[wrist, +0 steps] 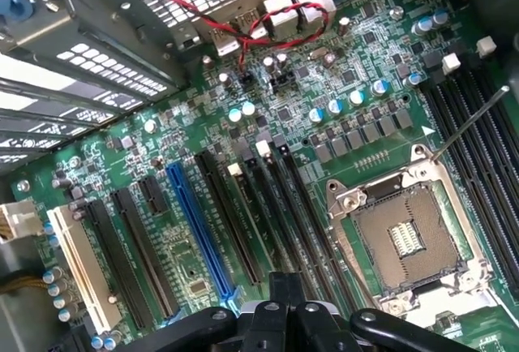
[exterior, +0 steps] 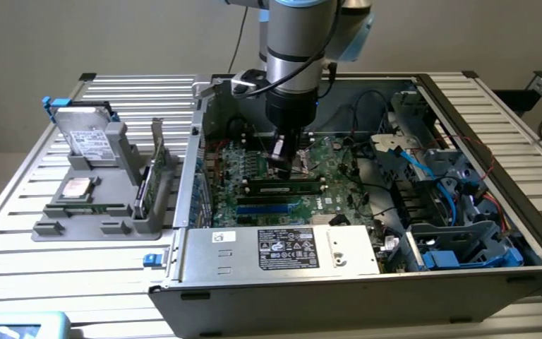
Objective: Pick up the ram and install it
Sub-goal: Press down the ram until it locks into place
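Observation:
The ram, a long thin green stick with black chips, lies level along a black slot on the motherboard inside the open computer case. My gripper hangs just above the stick's middle, pointing straight down, and it is shut with nothing held. In the wrist view the gripper appears as a wide black assembly over the row of long black slots, beside the bare processor socket. The ram itself is hidden in the wrist view.
A grey holder on the slatted table at the exterior view's left carries a hard drive and an upright green expansion card. The power supply fills the case's front. Loose cables and blue drive bays crowd the exterior view's right.

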Available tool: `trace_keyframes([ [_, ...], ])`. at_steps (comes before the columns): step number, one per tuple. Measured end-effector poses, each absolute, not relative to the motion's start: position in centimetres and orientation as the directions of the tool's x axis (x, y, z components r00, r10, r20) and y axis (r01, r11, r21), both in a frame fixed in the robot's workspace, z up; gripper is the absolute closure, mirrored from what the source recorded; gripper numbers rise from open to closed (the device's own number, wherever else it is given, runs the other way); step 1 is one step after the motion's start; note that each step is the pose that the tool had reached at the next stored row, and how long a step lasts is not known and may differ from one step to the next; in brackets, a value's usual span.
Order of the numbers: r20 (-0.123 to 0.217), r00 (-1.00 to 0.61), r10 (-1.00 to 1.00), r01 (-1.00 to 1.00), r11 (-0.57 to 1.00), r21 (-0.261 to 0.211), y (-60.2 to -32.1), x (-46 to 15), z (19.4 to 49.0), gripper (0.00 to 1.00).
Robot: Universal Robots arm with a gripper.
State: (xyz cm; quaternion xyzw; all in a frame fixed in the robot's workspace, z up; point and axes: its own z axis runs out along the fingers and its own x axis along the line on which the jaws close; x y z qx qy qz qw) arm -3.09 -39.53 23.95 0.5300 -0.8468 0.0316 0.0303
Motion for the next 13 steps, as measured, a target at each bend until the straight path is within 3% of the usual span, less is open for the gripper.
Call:
trace_keyframes([
  [13, 0.083, -0.567, -0.82, -0.823, 0.567, -0.026, -39.53, -3.1, 23.96, 0.89],
])
